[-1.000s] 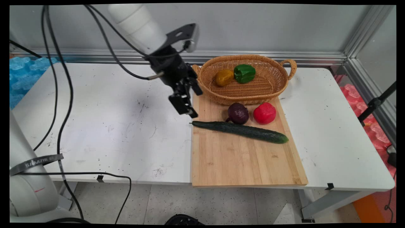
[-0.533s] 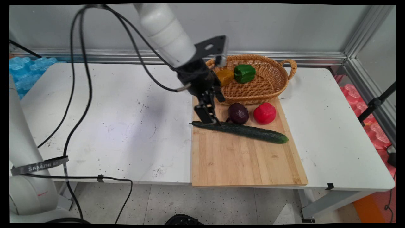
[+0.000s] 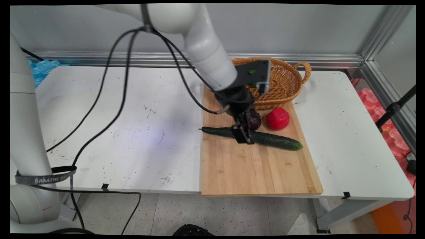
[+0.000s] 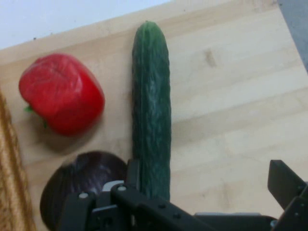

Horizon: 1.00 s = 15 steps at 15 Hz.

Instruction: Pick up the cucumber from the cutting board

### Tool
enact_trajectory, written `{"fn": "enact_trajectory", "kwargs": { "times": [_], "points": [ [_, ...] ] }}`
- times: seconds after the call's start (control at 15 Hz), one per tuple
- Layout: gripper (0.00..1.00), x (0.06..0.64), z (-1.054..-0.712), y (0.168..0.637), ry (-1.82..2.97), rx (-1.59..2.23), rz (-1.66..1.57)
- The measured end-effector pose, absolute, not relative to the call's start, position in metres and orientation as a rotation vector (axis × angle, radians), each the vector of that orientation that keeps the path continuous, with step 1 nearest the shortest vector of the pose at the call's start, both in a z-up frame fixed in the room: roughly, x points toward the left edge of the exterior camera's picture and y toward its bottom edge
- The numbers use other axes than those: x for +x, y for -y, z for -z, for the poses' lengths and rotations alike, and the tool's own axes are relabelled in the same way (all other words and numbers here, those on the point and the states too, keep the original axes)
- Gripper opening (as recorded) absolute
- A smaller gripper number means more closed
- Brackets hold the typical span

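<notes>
A long dark green cucumber (image 3: 265, 137) lies flat on a pale wooden cutting board (image 3: 252, 166) that rests on the right half of the white counter (image 3: 116, 126). Its skin is bumpy and ridged, with lighter streaks along its length, and in the main view it runs slantwise from the board's left edge toward the right, the right end a little nearer the camera. In the hand view the cucumber (image 4: 151, 110) runs straight up the picture from between the black linkage, its rounded tip close to the board's edge.

The end effector (image 3: 244, 134) hangs over the cucumber's left-middle part, pointing down at it. Its fingers stand wide apart: in the hand view one finger (image 4: 133, 174) sits just beside the cucumber's left flank, between it and a dark purple onion (image 4: 84, 185), while the other finger (image 4: 286, 185) stands well off to the right over bare board. It grips nothing; whether the near finger touches the cucumber cannot be told.

Just behind the cucumber sit the purple onion (image 3: 255, 122), partly hidden by the end effector, and a red bell pepper (image 3: 277, 118) near it. At the board's far end stands a wicker basket (image 3: 285, 83) with a loop handle, its contents mostly hidden by the arm.
</notes>
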<state>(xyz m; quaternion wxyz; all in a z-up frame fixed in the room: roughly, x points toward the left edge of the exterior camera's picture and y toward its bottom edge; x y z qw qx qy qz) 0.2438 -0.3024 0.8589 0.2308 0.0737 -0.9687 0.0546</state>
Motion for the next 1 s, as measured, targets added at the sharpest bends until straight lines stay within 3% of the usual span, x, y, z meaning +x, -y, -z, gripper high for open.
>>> {"fn": "enact_trajectory", "kwargs": {
  "times": [1.0],
  "points": [
    [1.0,0.17,-0.798,0.331,2.757,0.18,-0.217]
  ]
}}
